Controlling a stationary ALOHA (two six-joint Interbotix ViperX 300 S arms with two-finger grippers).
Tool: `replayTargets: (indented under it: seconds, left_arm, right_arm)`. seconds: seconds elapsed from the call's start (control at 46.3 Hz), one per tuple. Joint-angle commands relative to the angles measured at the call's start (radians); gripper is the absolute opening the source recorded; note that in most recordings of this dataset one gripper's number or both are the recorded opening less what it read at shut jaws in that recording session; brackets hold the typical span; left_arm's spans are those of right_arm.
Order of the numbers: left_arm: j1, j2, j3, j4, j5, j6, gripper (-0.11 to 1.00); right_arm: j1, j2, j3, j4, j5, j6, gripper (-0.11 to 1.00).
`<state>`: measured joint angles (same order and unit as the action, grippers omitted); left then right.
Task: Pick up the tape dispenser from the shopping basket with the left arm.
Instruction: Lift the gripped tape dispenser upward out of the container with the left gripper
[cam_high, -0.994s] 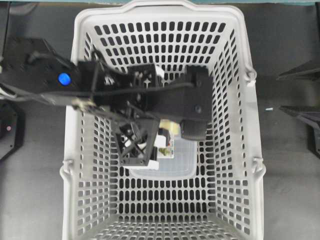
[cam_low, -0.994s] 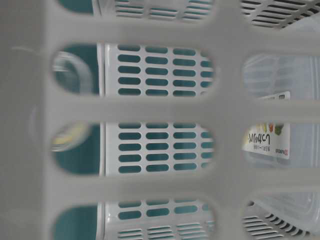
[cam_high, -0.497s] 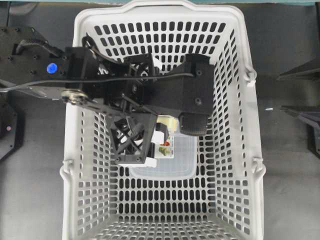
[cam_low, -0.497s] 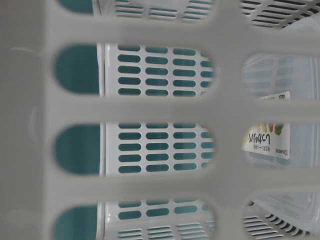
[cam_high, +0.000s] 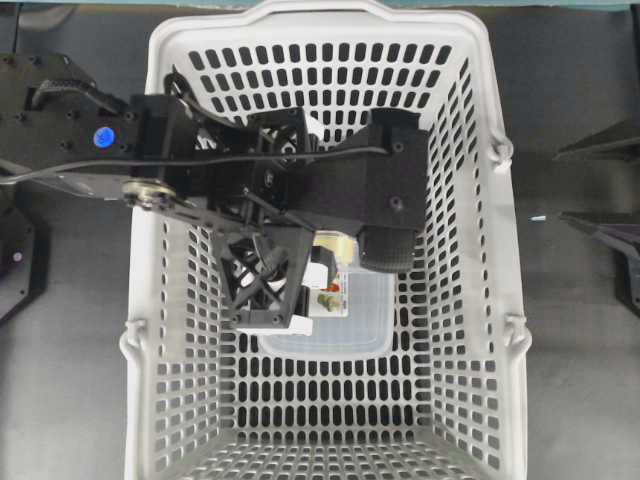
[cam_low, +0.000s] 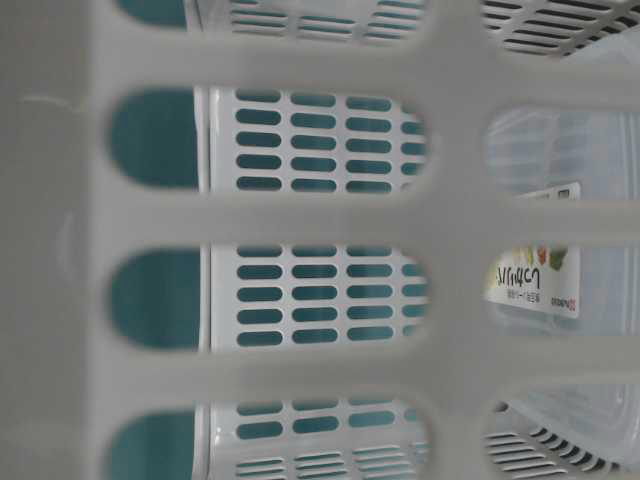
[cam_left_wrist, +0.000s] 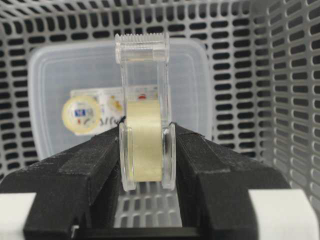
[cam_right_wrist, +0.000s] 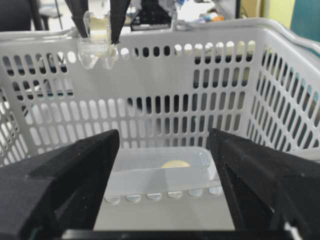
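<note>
Since one second ago the left gripper (cam_left_wrist: 147, 150) rose, its fingers (cam_left_wrist: 85, 165) closed on the tape dispenser (cam_left_wrist: 145, 130) above the shopping basket (cam_high: 480, 200) (pickup seems done); right gripper (cam_right_wrist: 162, 200) is wide open, empty.

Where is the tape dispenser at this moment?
The tape dispenser is clamped between the left gripper's fingers, held above the clear plastic tray inside the basket. In the right wrist view it hangs near the basket's rim, upper left.
</note>
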<state>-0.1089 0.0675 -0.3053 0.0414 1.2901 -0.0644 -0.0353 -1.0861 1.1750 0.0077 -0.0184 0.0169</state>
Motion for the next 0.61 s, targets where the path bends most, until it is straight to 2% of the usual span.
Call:
replayTargets:
  seconds: [0.0,0.583]
  left_arm:
    - [-0.003,-0.015,-0.02,0.003,-0.003,-0.002,0.28]
    - [-0.006,-0.015,-0.018,0.003,0.002,-0.009,0.28]
  right_arm:
    - [-0.002,0.006,-0.006,0.003,-0.009,0.002,0.7]
    - [-0.002,0.006,-0.006,0.005,-0.008,0.0,0.7]
